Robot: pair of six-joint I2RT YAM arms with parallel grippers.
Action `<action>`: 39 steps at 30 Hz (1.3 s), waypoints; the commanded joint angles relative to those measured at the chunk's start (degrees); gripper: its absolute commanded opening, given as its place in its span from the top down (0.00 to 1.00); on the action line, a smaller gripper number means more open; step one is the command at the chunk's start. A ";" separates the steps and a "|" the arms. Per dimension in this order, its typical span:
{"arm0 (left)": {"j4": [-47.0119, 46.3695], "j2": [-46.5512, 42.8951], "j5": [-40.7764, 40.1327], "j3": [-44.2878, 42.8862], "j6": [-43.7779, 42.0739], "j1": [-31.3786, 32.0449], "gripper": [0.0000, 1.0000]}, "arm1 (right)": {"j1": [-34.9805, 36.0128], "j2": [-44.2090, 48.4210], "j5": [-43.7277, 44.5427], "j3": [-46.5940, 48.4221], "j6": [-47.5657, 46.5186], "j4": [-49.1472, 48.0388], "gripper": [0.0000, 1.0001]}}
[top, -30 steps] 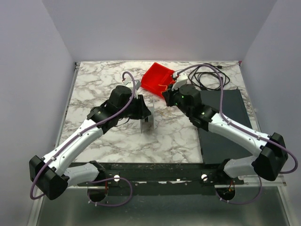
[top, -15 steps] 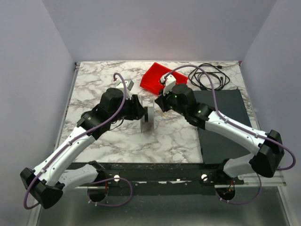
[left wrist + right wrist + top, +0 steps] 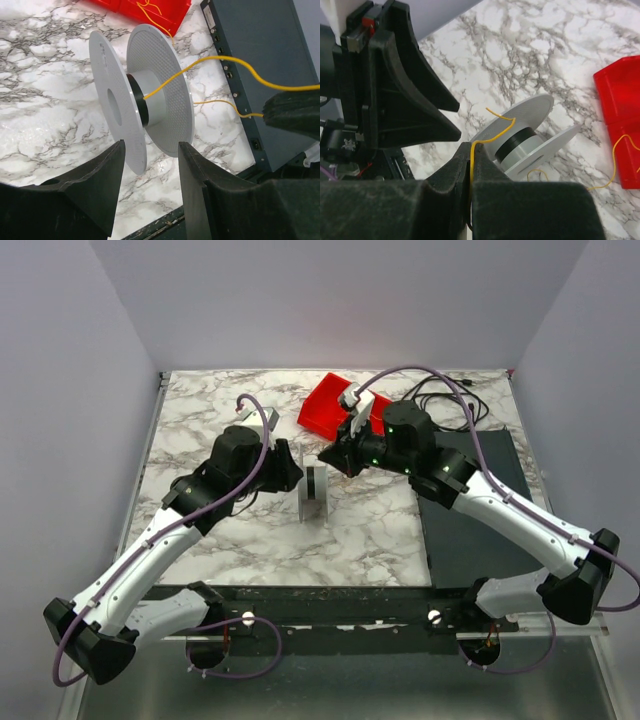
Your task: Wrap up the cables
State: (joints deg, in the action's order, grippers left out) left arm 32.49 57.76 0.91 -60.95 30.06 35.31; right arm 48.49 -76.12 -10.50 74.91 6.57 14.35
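Closed right hand (image 3: pixel 470 152) pinching yellow wire (image 3: pixel 215 58); left hand (image 3: pixel 151 147) open, near spool (image 3: pixel 162 90)

Bright, even overhead light, soft shadows; blurred near foreground in wrist views.

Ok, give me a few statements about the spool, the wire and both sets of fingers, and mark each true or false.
1. The right fingers are pinched on the yellow wire. True.
2. The spool lies flat on one flange. False: it stands on the edges of both flanges, with its hub level.
3. The left fingers are clamped on the spool. False: they are spread open with gaps to the spool.
4. The wire runs from the spool's hub towards the right fingers. True.
5. The red bin holds no wire. False: some yellow wire lies in it.
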 commanded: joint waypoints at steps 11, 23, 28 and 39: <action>1.39 -2.24 -4.12 1.90 -2.64 -0.42 0.52 | 0.38 -3.22 -7.77 3.48 -2.10 11.10 0.99; 0.03 1.64 0.64 1.08 -3.54 -0.42 0.52 | 0.38 -7.79 -8.85 4.94 -3.87 11.85 0.99; -0.98 2.60 1.25 2.23 -3.48 -0.42 0.51 | 0.32 -9.76 -7.87 5.58 -4.44 11.54 0.99; -2.99 3.33 4.30 6.29 -2.80 0.40 0.50 | 0.20 -11.57 -6.51 5.33 -4.37 9.61 0.99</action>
State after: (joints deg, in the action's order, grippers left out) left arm 31.68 61.25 3.20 -57.45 27.20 35.22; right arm 48.49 -86.35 -17.21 78.59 2.87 25.30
